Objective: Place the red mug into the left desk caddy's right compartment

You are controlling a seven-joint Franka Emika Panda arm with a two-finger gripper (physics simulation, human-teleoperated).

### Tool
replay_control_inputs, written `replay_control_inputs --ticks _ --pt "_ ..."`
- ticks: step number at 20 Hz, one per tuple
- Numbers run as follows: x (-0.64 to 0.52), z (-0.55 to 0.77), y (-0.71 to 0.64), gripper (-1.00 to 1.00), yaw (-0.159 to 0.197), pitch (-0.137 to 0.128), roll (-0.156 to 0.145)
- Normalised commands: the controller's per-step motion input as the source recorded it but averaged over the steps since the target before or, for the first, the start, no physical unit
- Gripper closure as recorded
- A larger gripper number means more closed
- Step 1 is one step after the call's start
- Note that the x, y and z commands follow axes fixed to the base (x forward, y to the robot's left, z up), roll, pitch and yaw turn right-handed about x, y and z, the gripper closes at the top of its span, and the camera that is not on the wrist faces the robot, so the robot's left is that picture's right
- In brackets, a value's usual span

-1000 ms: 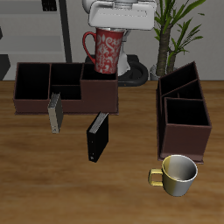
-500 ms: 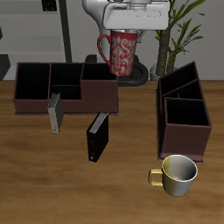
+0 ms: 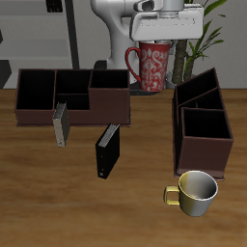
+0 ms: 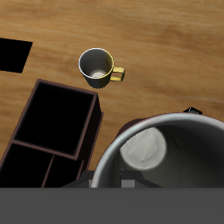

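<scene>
We see a table [image 3: 58, 207] of warm brown wood with visible grain and a smooth, faintly satin finish. The red mug [image 3: 152, 66] looks like glazed ceramic, glossy outside with a pale scrolling pattern, and smooth matt grey inside [image 4: 166, 153]. The left desk caddy [image 3: 201, 125] has dark reddish-brown walls, flat and matt, like painted wood or board, and the wide caddy [image 3: 72, 96] looks the same. The yellow-cream mug [image 3: 196, 191] shines softly, like glazed ceramic. The hand [image 3: 162, 21] reads as smooth white plastic. Two upright books [image 3: 106, 150] have plain matt covers.
</scene>
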Motion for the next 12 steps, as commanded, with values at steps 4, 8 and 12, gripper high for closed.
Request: replay_control_inputs --ticks 4,8,12 --pt "0.25 -0.18 0.29 1.00 0.016 0.012 0.021" --pt "0.14 -0.21 0.29 1.00 0.024 0.017 0.038" --pt "0.11 -0.19 0.28 1.00 0.023 0.017 0.036"
